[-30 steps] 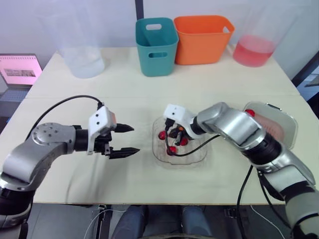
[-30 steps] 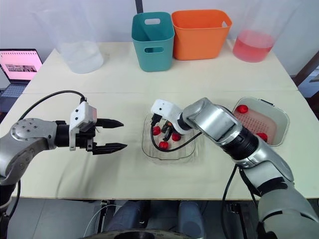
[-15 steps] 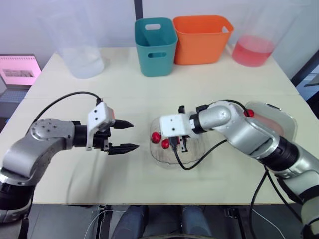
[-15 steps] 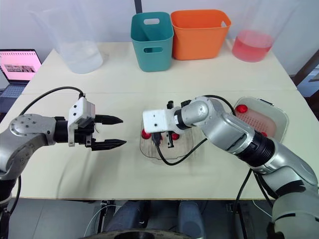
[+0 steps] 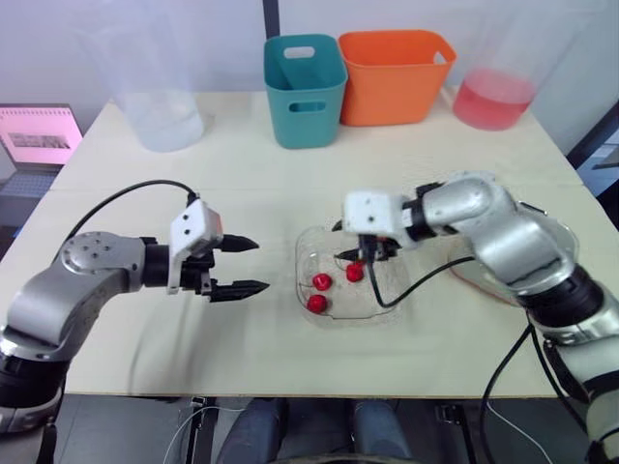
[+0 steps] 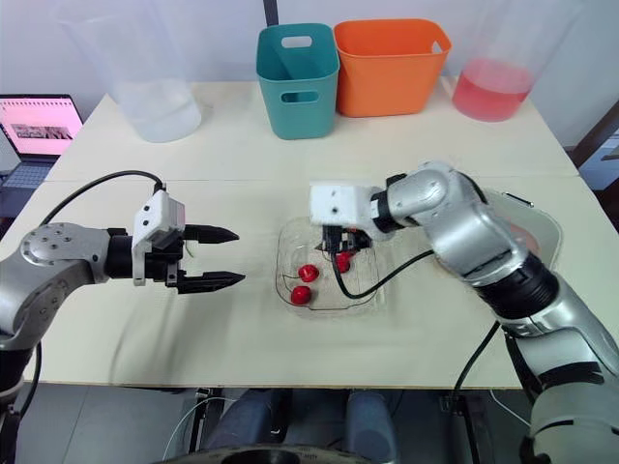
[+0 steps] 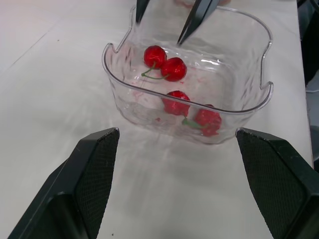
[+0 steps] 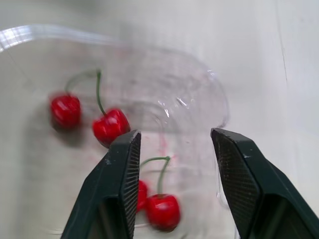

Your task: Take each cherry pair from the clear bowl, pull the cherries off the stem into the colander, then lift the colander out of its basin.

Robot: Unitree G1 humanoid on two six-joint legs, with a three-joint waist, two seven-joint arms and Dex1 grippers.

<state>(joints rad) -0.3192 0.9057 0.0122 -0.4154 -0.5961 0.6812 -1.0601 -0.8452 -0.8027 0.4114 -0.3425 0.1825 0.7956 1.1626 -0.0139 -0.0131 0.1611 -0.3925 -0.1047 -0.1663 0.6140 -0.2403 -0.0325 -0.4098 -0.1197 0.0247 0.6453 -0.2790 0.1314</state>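
Right gripper [image 8: 175, 134] is over the bowl [image 7: 144, 107], fingers partly open with nothing between them. Those black tapered tips point down at the bowl's right side, just above one cherry pair [image 7: 164, 63]. The second pair [image 7: 192, 112] lies nearer the bowl's left wall. All four cherries are glossy, round and deep red, joined two by two on thin green stems.

The bowl is clear plastic, a rounded rectangle with notches in its rim. Its walls are shiny, with pink juice smeared on the floor. A black cable [image 5: 387, 300] loops from the right wrist across the bowl's front.

Left gripper [image 5: 261, 265] hovers to the left of the bowl, released, holding nothing. Its flat pads [image 7: 97, 169] show a fine cross-hatched grip. A bare strip of smooth cream table [image 5: 242, 184] lies between it and the bowl.

Off to the right, the pinkish colander [image 6: 530, 230] sits in its white basin [image 6: 554, 224], mostly hidden behind the right arm and close to the table's right edge.

Along the back and well apart from the bowl stand a teal bin [image 5: 305, 92] and an orange bin [image 5: 392, 77], side by side. A clear jug [image 5: 160, 116] is at back left and a tub of pink liquid [image 5: 493, 97] at back right. The bowl sits a little back from the table's front edge.
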